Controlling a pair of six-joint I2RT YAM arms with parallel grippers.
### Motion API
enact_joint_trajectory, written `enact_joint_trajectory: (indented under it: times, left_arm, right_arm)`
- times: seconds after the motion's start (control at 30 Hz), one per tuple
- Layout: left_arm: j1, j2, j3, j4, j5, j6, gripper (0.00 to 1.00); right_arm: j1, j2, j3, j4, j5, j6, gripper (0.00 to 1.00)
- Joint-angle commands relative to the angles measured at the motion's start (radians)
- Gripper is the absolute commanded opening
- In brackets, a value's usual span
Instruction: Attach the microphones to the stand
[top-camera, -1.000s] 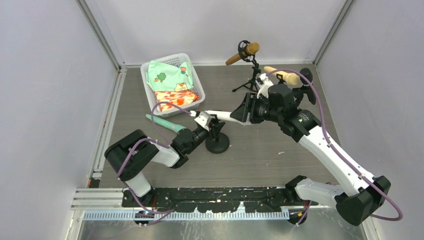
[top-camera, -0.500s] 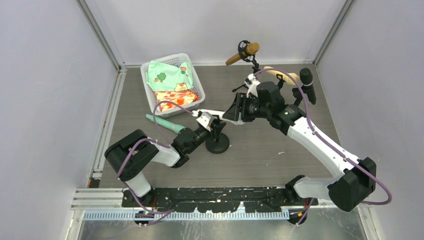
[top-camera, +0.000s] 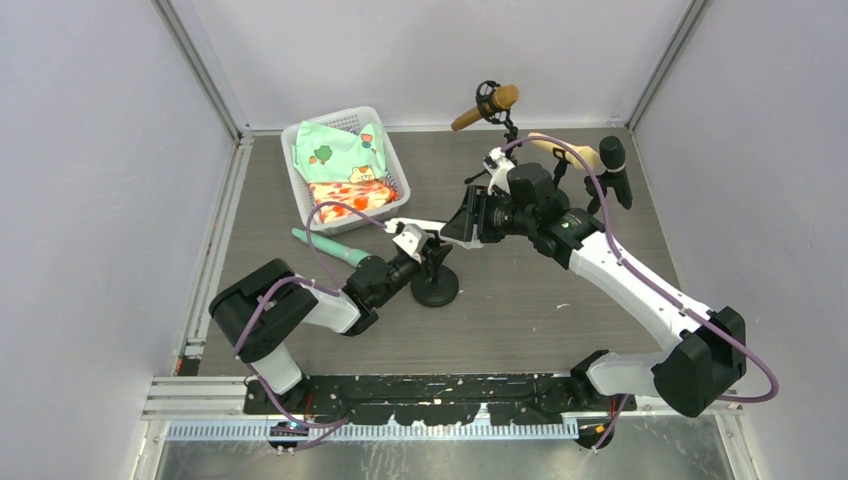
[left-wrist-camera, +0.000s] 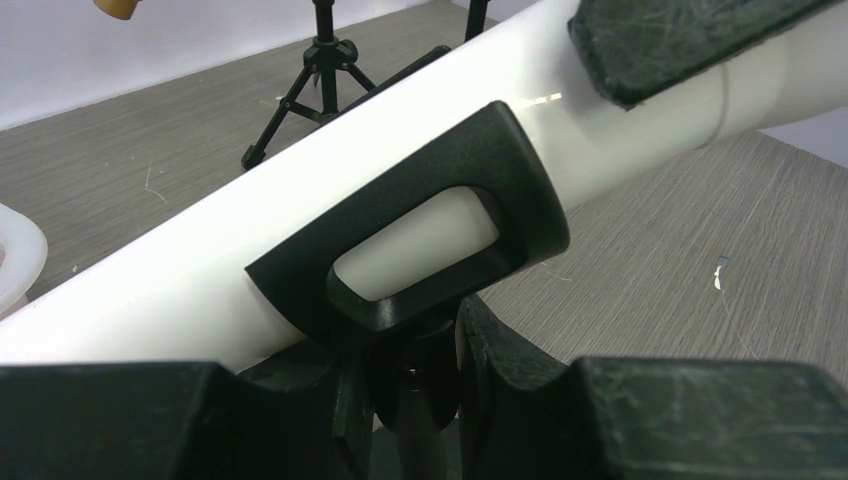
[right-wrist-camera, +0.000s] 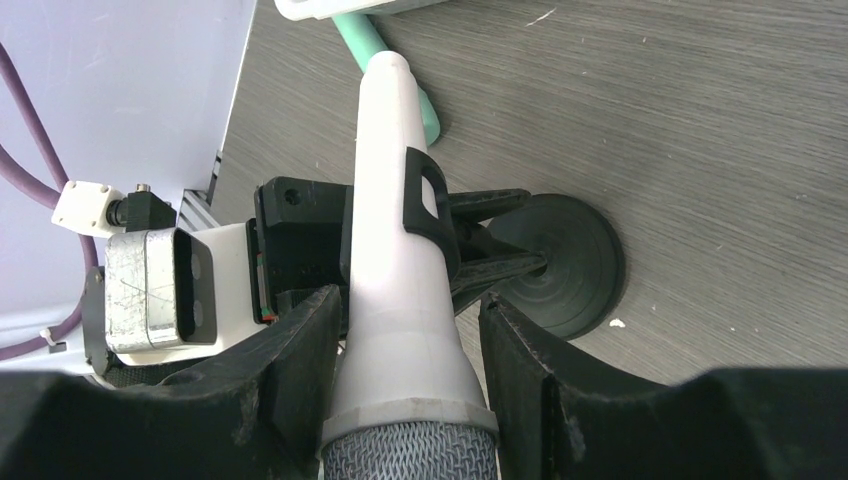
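Pinched in the right claw (right-wrist-camera: 405, 345) near its head — white microphone (right-wrist-camera: 395, 200), shaft seated in the clip (left-wrist-camera: 510, 160) of the round-based stand (right-wrist-camera: 575, 265), middle of the worktop (top-camera: 560, 290). Pressed onto the stand's stem just below — left claw (left-wrist-camera: 420, 400).

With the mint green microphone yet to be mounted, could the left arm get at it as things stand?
Probably not yet: the left gripper is shut on the stand while the right gripper holds the white microphone in its clip. The mint green microphone lies uncovered close beside that arm.
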Motion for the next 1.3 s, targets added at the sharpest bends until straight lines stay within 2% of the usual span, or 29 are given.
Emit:
enact_joint_trajectory:
  times: [0.0, 0.23, 0.33, 0.37, 0.47, 0.6, 0.7, 0.9, 1.1, 1.27]
  left_arm:
    - [-0.071, -0.026, 0.034, 0.038, 0.174, 0.064, 0.0]
    - [-0.071, -0.02, 0.034, 0.045, 0.171, 0.061, 0.0]
    - [-0.071, -0.012, 0.037, 0.052, 0.165, 0.05, 0.0]
    - [-0.071, -0.008, 0.035, 0.056, 0.163, 0.044, 0.0]
    - [-0.071, 0.0, 0.027, 0.077, 0.15, 0.035, 0.0]
    - [-0.071, 0.006, 0.02, 0.098, 0.139, 0.039, 0.0]
    - [-0.071, 0.007, 0.024, 0.097, 0.145, 0.033, 0.0]
    - [-0.07, 0.028, 0.039, 0.1, 0.154, 0.033, 0.0]
    - [-0.062, 0.105, 0.11, 0.137, 0.143, 0.047, 0.0]
    - [-0.053, 0.209, 0.244, 0.142, 0.104, 0.035, 0.0]
  right_arm:
    - [0.018, 0.118, -0.073, -0.042, 0.101, -0.037, 0.01]
    - [0.019, 0.124, -0.083, -0.018, 0.111, -0.036, 0.01]
    - [0.018, 0.109, -0.093, -0.008, 0.126, -0.04, 0.06]
    - [0.017, 0.099, -0.095, -0.006, 0.135, -0.042, 0.12]
    - [0.017, 0.047, -0.095, -0.006, 0.158, -0.047, 0.45]
    - [-0.002, -0.046, -0.063, -0.036, 0.175, -0.075, 0.73]
    - [-0.025, -0.104, -0.024, -0.079, 0.177, -0.099, 0.84]
    - [-0.048, -0.308, 0.019, -0.046, 0.264, -0.136, 0.89]
    - [-0.049, -0.514, -0.041, 0.125, 0.331, -0.16, 0.89]
    - [-0.048, -0.583, -0.05, 0.077, 0.414, -0.21, 0.89]
